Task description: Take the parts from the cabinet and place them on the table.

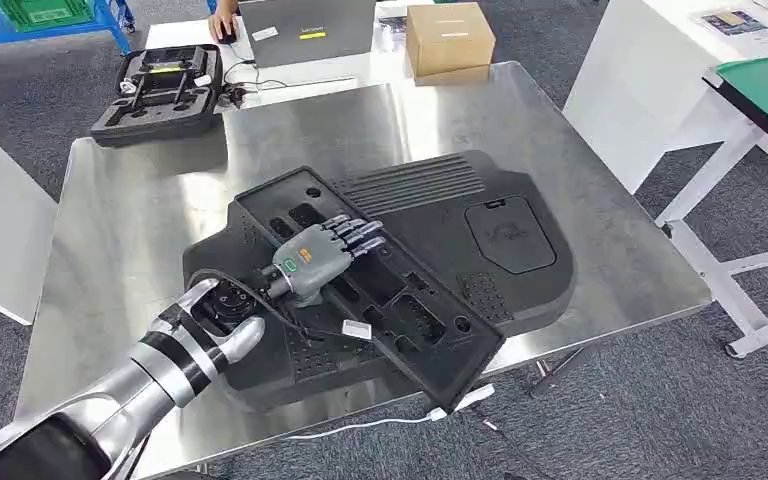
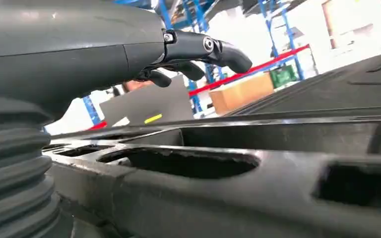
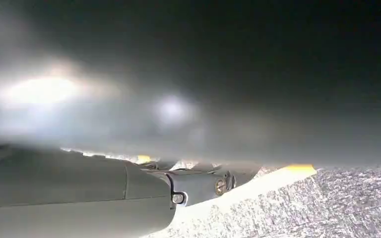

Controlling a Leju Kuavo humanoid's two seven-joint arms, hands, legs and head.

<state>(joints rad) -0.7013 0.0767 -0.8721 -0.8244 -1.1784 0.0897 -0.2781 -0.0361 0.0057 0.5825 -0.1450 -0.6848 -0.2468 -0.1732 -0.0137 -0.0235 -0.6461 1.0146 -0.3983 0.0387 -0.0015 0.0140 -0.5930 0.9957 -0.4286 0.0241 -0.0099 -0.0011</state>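
A long black moulded part (image 1: 400, 300) with several cut-outs lies slantwise on a larger black ribbed cover (image 1: 505, 235) on the steel table (image 1: 120, 230). My left hand (image 1: 318, 256) lies palm down over the long part's middle, fingers stretched out and spread, gripping nothing. In the left wrist view the fingers (image 2: 218, 49) hover just above the part's recessed surface (image 2: 228, 193). The right wrist view shows my right hand (image 3: 129, 198) close beneath a dark blurred surface, with carpet floor beyond; its fingers are mostly hidden.
A black foam case (image 1: 160, 90) sits at the table's far left corner. Behind it are a laptop (image 1: 305, 30), a cardboard box (image 1: 448, 38) and a person's hand (image 1: 223, 20). A white table (image 1: 660, 80) stands to the right. A white cable (image 1: 360, 425) hangs at the front edge.
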